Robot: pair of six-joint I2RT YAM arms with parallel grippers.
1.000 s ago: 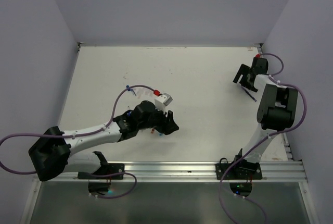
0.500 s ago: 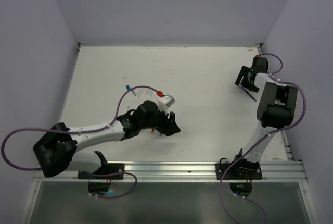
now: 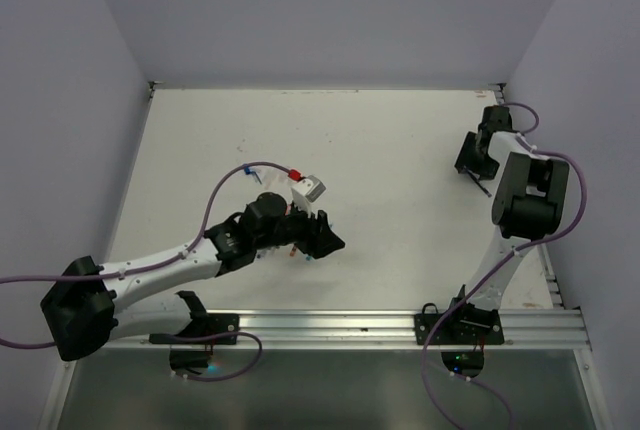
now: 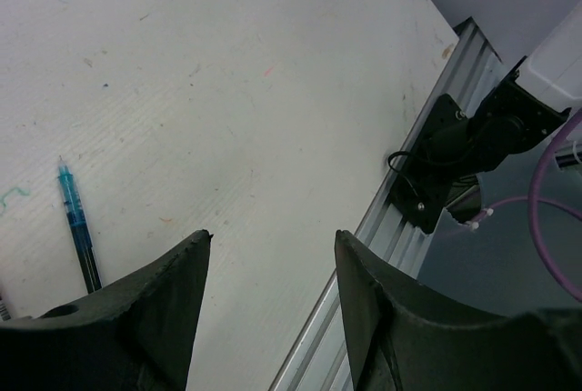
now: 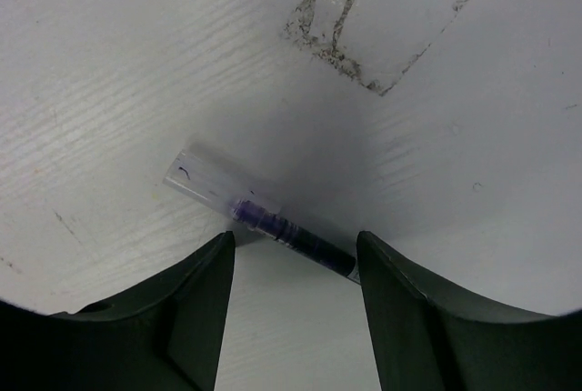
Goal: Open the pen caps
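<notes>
Left wrist view: the left fingers (image 4: 271, 236) stand spread wide with nothing between them, hovering above the bare table (image 4: 273, 64) and touching nothing. The rail (image 4: 473, 55) along the table's near edge runs close by on their right. On the side away from the rail the table lies open.

A blue pen (image 4: 75, 220) lies flat on that side, farther from the rail than the fingers. Its long axis runs almost straight away from the fingers. The fine, pointed blue end leads and the dark end is nearest them. Whether a pen cap sits on it cannot be told.

In the right wrist view the right fingers (image 5: 295, 238) are spread too, straddling a dark pen (image 5: 309, 247) that lies flat on the table. The pen crosses the gap slantwise. Its clear end points up and left in the picture, and its dark end reaches the other finger. Whether either finger touches it cannot be told, but the clear end is a pen cap.

Seen from the top external view, this pair sits well away from the rail, across from its right half. The left pair is near the rail's left half.
</notes>
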